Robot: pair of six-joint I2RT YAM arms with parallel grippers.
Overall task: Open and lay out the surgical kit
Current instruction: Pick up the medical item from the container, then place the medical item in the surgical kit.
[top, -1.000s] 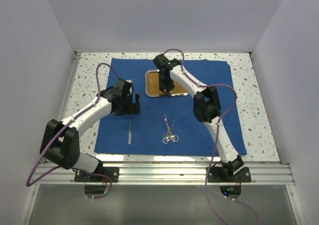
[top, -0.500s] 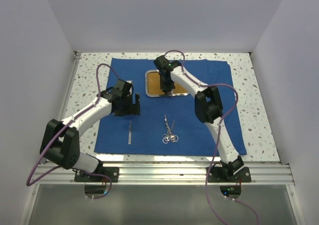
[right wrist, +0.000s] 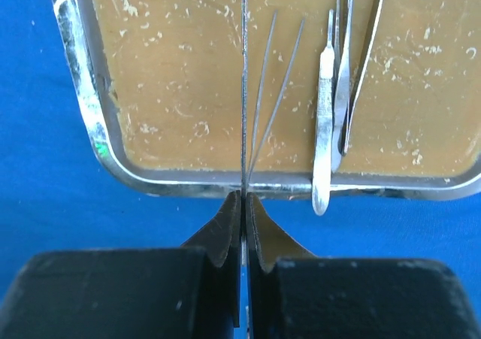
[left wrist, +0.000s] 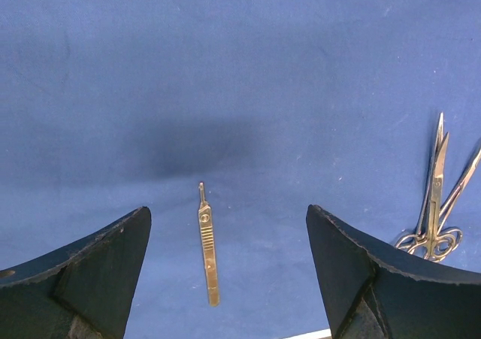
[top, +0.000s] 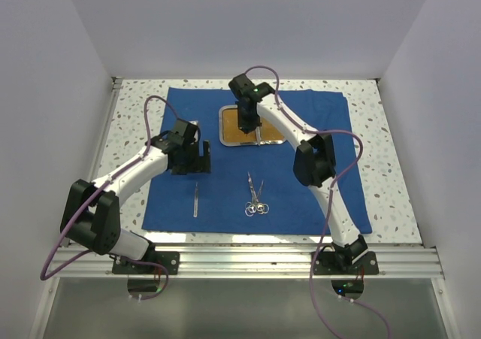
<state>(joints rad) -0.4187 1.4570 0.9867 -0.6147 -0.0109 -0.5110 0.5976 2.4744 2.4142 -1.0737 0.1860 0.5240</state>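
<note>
The royal-blue cloth (top: 301,181) lies spread flat on the table. The steel tray (top: 225,137) with an orange-brown floor sits on its far middle. My right gripper (top: 249,127) is over the tray's near rim (right wrist: 188,185). This gripper (right wrist: 243,196) is shut on a thin silver instrument (right wrist: 243,91), seen edge-on and reaching out over the tray floor. A scalpel handle (right wrist: 323,136) and tweezers (right wrist: 353,76) lie in the tray. My left gripper (top: 192,161) is open and empty above the cloth. It (left wrist: 228,213) looks down on a scalpel handle (left wrist: 208,245). Ring-handled scissors and forceps (top: 255,198) lie on the cloth.
The scalpel handle (top: 195,200) lies near the cloth's front left, and the scissors (left wrist: 434,204) lie to its right. The speckled tabletop (top: 391,143) shows around the cloth. White walls close in on the left, back and right. A metal rail (top: 248,260) runs along the near edge.
My right gripper has moved a little toward the far side over the tray, and has closed on the thin instrument. The left arm and the laid-out instruments have not moved.
</note>
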